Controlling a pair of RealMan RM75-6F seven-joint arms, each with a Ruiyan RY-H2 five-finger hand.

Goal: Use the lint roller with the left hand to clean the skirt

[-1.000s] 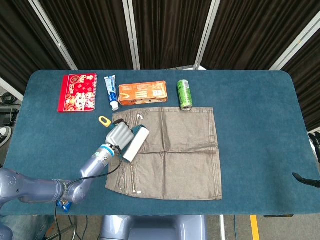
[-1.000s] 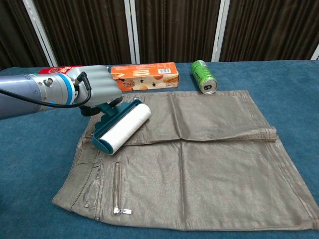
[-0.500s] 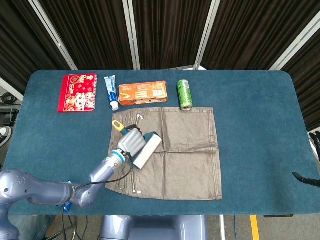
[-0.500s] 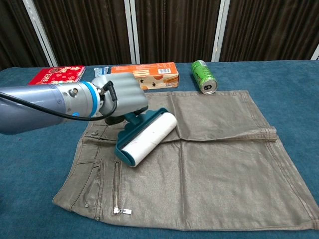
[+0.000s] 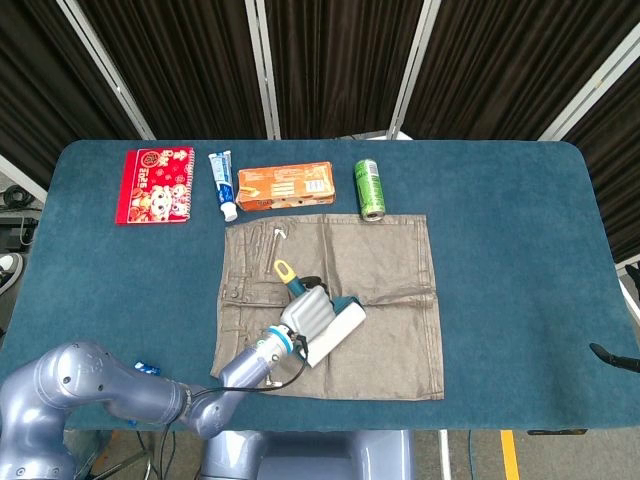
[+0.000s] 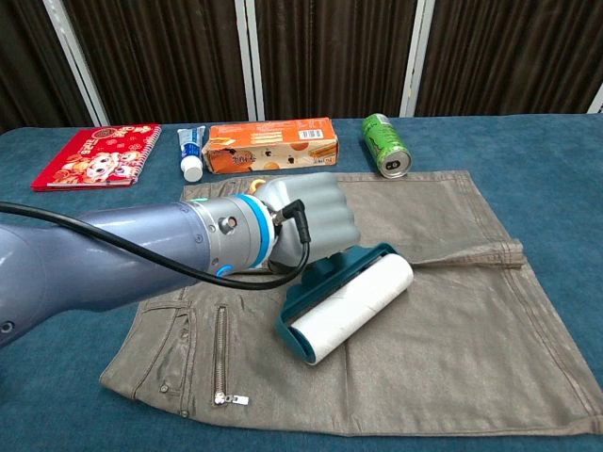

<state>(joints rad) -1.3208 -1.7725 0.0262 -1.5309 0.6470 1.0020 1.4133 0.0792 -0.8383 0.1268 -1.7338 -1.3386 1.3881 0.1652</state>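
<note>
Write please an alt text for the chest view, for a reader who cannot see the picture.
The robot's left hand holds a teal lint roller with its white roll lying on a grey skirt spread flat on a blue table. Behind the skirt lie a red notebook, a toothpaste tube, an orange box and a green can.

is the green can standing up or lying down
Lying down: the green can rests on its side on the table, its end facing the skirt.
</note>
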